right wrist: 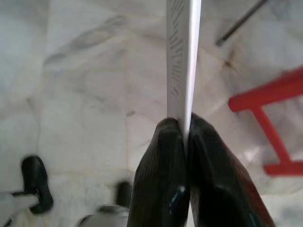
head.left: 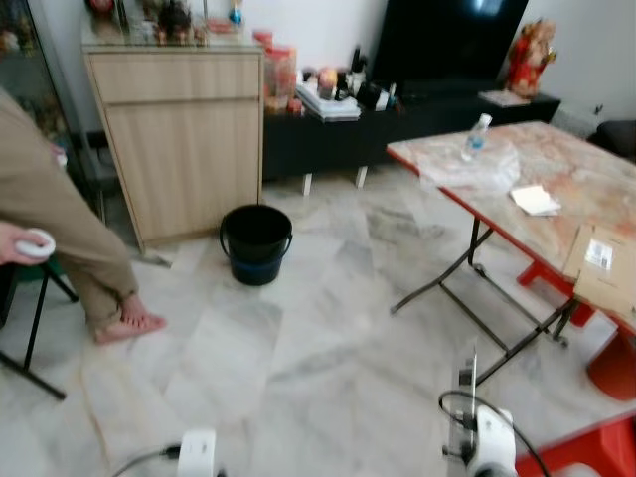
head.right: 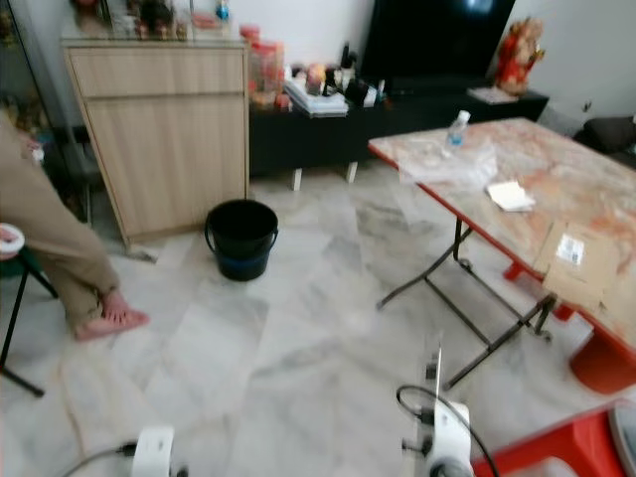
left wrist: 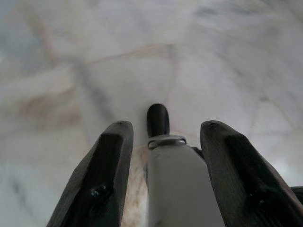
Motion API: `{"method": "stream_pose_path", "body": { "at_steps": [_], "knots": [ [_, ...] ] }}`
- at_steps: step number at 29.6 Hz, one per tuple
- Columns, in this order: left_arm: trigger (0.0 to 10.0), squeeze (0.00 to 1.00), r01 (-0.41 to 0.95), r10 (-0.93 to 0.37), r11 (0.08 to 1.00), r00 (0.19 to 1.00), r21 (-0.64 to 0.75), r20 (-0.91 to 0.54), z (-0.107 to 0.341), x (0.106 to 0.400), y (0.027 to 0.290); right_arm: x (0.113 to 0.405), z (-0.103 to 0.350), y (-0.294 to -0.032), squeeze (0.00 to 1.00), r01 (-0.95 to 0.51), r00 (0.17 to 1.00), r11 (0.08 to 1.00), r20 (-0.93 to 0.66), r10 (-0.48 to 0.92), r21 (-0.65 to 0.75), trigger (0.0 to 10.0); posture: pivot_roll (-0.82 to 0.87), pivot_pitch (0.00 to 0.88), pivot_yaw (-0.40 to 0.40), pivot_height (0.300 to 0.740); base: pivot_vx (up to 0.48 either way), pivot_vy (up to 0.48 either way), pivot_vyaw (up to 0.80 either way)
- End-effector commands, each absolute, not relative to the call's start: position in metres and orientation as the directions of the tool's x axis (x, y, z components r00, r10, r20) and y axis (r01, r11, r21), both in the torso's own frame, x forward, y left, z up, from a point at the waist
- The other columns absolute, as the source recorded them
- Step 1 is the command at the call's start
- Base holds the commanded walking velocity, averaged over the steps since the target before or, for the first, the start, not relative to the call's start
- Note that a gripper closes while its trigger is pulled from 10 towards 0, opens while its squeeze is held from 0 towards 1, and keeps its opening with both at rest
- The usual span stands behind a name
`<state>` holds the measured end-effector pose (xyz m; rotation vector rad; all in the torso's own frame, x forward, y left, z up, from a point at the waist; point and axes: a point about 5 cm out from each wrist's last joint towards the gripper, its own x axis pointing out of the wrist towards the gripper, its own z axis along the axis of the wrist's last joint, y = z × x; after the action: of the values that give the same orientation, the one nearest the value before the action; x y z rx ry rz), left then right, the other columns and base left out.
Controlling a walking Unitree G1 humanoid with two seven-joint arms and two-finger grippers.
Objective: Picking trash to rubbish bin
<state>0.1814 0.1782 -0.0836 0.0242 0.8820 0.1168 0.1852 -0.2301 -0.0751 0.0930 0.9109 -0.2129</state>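
1. Floor (head.left: 318,328) looks like polished marble tile, pretty glossy.
2. Bin (head.left: 255,243) is black plastic, slight sheen.
3. Cabinet (head.left: 184,139) is pale wood-look laminate, matt.
4. Table (head.left: 596,189) has a marbled glossy top and thin dark metal legs.
5. Fingers (left wrist: 106,179) are ribbed matt black.

My right gripper (right wrist: 185,130) clamps a thin, flat white strip (right wrist: 183,56), held edge-on and projecting straight out past the fingertips. The black rubbish bin (head.left: 255,242) stands upright and open on the marble floor, just beside the wooden cabinet.
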Motion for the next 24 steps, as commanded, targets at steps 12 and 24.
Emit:
{"method": "stream_pose_path", "body": {
  "at_steps": [12, 24],
  "knots": [
    [10.0, 0.00, -0.097, 0.121, 0.992, 0.582, 0.080, -0.804, -0.0910, 0.1664, 0.1789, 0.1995, -0.0679, -0.2280, 0.00, 0.211, 0.631, 0.977, -0.763, -0.138, -0.002, 10.0, -0.09, 0.000, -0.146, 0.740, 0.258, 0.000, 0.00],
    [10.0, 0.00, -0.100, 0.119, 0.992, 0.584, 0.074, -0.803, -0.0907, 0.1674, 0.1777, 0.2007, -0.0663, -0.2306, 0.00, 0.249, 0.646, 0.968, -0.750, -0.143, 0.030, 10.0, -0.10, 0.001, -0.152, 0.740, 0.262, 0.000, 0.00]
  ]
}}
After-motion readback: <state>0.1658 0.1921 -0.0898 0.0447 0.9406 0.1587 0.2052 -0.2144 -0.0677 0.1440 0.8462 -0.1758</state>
